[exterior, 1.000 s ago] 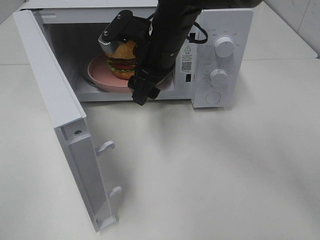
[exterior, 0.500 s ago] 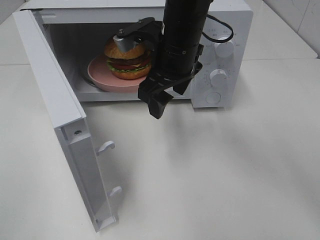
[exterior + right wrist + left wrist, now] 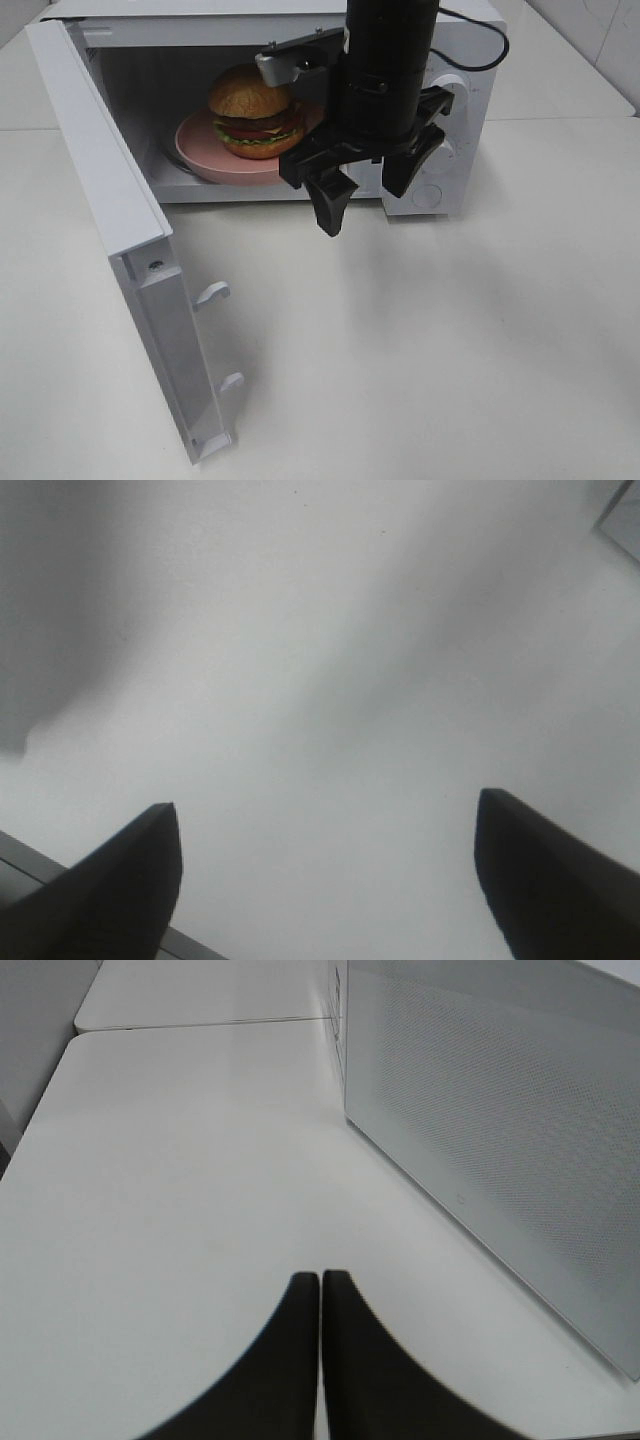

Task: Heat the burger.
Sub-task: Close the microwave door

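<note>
The burger [image 3: 253, 118], with its glossy brown bun, lettuce and tomato, sits on a round pink plate [image 3: 196, 152] inside the open microwave [image 3: 300, 20]. My right gripper [image 3: 362, 200] hangs in front of the microwave's opening, just outside it and to the right of the burger, pointing down. Its jaws are wide open and hold nothing. In the right wrist view the right gripper [image 3: 325, 802] shows only bare white table between its fingers. The left gripper [image 3: 320, 1278] is shut, its tips pressed together above the table beside the microwave's open door.
The microwave door [image 3: 105, 190] stands swung open to the left, reaching toward the table's front, with two hooks [image 3: 212, 292] on its inner edge. My right arm partly covers the control panel [image 3: 437, 150] with its knobs. White table [image 3: 450, 350] lies in front.
My right gripper has drawn back out of the microwave, shifted right and turned, leaving the burger on the plate inside. The burger is now mostly in view.
</note>
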Motion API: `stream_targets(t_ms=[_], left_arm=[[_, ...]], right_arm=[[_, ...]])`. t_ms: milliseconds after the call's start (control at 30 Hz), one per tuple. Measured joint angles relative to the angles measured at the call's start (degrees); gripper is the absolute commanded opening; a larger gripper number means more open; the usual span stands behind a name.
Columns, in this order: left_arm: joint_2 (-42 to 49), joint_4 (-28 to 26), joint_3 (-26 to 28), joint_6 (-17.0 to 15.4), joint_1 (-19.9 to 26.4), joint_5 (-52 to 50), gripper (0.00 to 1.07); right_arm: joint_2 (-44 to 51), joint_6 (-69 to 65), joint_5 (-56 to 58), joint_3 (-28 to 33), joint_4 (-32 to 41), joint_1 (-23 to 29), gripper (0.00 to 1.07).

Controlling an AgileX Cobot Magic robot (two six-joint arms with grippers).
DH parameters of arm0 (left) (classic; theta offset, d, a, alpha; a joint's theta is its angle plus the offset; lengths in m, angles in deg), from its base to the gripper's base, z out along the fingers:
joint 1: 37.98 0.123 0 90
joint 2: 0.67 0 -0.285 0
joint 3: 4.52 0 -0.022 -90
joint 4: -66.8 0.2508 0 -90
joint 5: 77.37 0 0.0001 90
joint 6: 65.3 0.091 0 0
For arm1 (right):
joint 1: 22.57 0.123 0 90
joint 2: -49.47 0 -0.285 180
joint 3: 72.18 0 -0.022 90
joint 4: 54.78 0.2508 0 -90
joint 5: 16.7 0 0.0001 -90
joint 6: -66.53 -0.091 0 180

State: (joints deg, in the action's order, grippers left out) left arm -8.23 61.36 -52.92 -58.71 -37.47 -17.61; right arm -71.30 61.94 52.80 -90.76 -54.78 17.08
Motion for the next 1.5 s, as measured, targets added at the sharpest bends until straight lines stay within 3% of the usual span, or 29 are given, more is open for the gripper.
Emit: stream_targets(t_ms=[300,567,667,733,967,1300,1500], left_arm=[[0.0,0.0,0.0,0.0,0.0,0.0,0.00],[0.0,0.0,0.0,0.0,0.0,0.0,0.00],[0.0,0.0,0.0,0.0,0.0,0.0,0.00],[0.0,0.0,0.0,0.0,0.0,0.0,0.00],[0.0,0.0,0.0,0.0,0.0,0.0,0.00],[0.0,0.0,0.0,0.0,0.0,0.0,0.00],[0.0,0.0,0.0,0.0,0.0,0.0,0.00]], right_arm=[[9.5,-3.0,0.1,9.0,-0.3,-5.8,0.73],[25.6,-4.0,0.2,22.4,-2.3,-18.6,0.73],[27.2,-4.1,0.2,23.5,-2.6,-19.6,0.73],[35.8,-4.1,0.2,28.8,-4.2,-23.0,0.73],[48.3,-4.1,0.3,37.6,-4.6,-23.5,0.73],[72.4,-4.1,0.6,55.3,-4.6,-23.5,0.73],[82.0,-4.1,0.5,60.2,-4.6,-23.5,0.73]])
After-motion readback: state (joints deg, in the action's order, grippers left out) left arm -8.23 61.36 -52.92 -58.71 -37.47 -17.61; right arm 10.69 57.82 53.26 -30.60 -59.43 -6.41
